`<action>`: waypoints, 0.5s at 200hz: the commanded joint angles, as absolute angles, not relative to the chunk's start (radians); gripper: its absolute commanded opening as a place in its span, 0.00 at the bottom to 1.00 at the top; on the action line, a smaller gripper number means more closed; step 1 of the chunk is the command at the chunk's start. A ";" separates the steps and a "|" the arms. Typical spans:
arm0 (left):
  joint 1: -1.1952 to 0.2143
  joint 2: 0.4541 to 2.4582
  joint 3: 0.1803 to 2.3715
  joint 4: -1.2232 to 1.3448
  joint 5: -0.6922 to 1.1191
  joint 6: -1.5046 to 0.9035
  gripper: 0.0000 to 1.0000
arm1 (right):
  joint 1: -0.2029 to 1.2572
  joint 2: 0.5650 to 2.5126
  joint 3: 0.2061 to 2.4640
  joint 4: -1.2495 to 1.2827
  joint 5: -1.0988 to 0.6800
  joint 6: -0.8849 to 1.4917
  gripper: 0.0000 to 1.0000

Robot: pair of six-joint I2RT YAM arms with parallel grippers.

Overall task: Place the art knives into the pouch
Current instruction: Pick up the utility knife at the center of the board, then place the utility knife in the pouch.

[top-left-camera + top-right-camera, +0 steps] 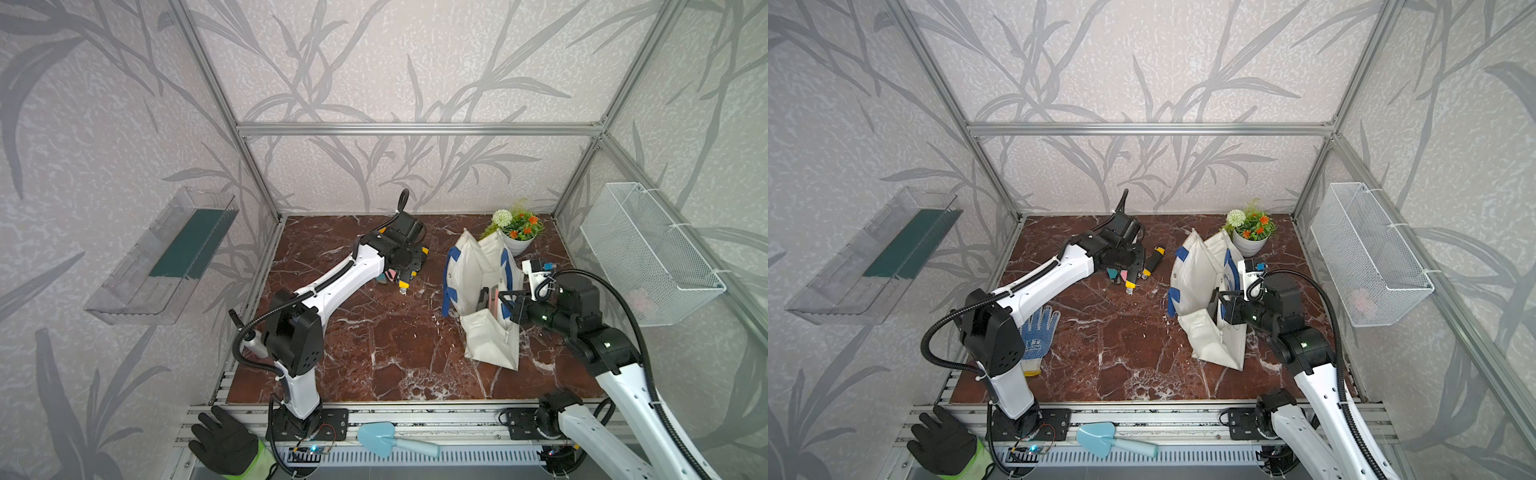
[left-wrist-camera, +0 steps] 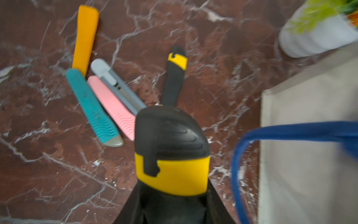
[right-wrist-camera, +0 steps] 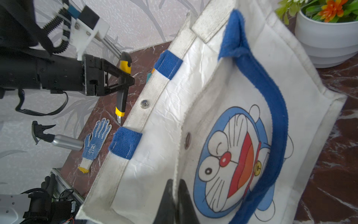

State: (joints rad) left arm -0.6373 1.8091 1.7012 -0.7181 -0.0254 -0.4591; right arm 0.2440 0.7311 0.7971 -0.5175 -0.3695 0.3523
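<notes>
My left gripper (image 2: 172, 195) is shut on a black and yellow art knife (image 2: 171, 155). In the right wrist view that knife (image 3: 122, 97) hangs upright, blade end down, just outside the pouch's far rim, in the left gripper (image 3: 130, 80). In both top views the gripper (image 1: 400, 276) (image 1: 1128, 277) is left of the pouch. The white pouch (image 1: 478, 270) (image 1: 1196, 282) (image 3: 213, 93) with blue straps and a blue cat stands open. My right gripper (image 3: 175, 187) (image 1: 506, 300) is shut on its cat-printed wall.
Several more knives lie under the left gripper: orange (image 2: 85, 38), teal (image 2: 91, 104), pink (image 2: 114, 108), grey (image 2: 116, 85), black and yellow (image 1: 1154, 257). A flower pot (image 1: 517, 241) stands behind the pouch. A dotted glove (image 1: 1038, 332) lies front left. A wire basket (image 1: 648, 253) hangs on the right wall.
</notes>
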 commanded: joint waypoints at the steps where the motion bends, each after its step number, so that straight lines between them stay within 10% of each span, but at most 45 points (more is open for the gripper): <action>1: -0.667 1.769 1.807 -0.757 0.012 -0.429 0.26 | 0.244 0.736 0.841 -0.439 -0.427 0.372 0.00; 100: -0.792 1.895 2.108 -0.802 0.101 -0.409 0.25 | 0.244 0.751 0.864 -0.448 -0.468 0.383 0.00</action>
